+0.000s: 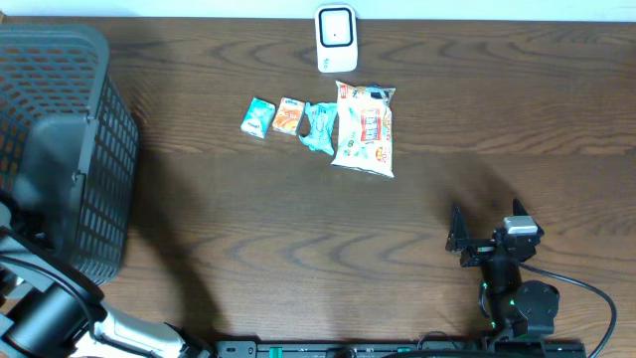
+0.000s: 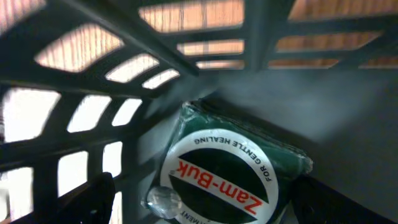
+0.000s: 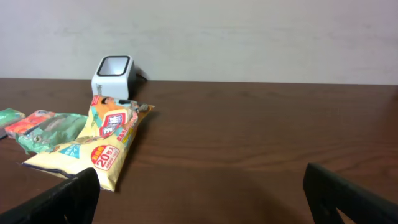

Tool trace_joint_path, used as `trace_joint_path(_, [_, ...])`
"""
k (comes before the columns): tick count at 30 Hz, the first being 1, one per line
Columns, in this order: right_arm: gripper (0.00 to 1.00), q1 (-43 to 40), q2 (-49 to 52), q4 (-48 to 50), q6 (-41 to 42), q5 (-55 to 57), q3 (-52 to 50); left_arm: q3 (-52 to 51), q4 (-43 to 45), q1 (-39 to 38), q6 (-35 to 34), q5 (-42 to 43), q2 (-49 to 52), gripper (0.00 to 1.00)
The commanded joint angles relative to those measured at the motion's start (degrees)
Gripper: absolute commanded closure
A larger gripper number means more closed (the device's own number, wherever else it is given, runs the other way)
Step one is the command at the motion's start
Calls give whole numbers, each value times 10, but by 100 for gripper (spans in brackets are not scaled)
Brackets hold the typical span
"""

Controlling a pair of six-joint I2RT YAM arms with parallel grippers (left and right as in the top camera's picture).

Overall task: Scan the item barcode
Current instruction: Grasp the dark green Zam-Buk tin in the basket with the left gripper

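So the only writing I could properly read was down in the dark plastic basket (image 1: 109, 169). A green tin (image 2: 224, 171) lay there with a round white label: "Zam-Buk" in big red letters and "FOR GENTLE HEALING" curving along the rim. It looked like it had clear wrap over it. The left gripper (image 2: 205, 186) was in the basket with it, jaws spread wide, and the tin sat right between the two fingers, a bit closer to one of them. I couldn't tell whether either finger actually touched it.

The right gripper (image 1: 459, 237) was out over bare table (image 1: 298, 259) with its jaws wide open too and nothing in them. Well ahead of those jaws and off to one side lay a yellow-and-white snack bag (image 1: 365, 129). It had a red badge with "20" on it, and the rest of the print was too small for me. The white scanner (image 1: 336, 37) stood past the bag, its window tilted up. On the bag's far side from the jaws came a crinkly teal packet (image 1: 320, 127) touching it, then an orange packet (image 1: 289, 115), then a small teal-and-white packet (image 1: 258, 117) — all in a row, labels unreadable.

The table was dark brown woodgrain, and a plain pale wall (image 3: 249, 37) stood behind it.
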Motion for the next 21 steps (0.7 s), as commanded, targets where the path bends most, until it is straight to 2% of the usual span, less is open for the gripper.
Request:
trace_joint_path(1, [1,5,-3,-2,-5,0,0,-4,7,7,13,22,21,11])
trace_joint_path(5, [1,5,-3,-2,-5,0,0,-4,20,7,42,40,38,11])
trace_joint_path(7, [1,5,-3,-2,-5,0,0,-4,36,7,82,96,50,12])
trace_joint_path(10, [1,5,-3,-2,-5,0,0,-4,47,7,103,139,52,12])
trace_joint_path(16, [1,5,-3,-2,-5,0,0,-4,54,5,143,211,50,22])
trace_joint_path(21, [1,5,-3,-2,-5,0,0,-4,63,-4,150,212,42,24])
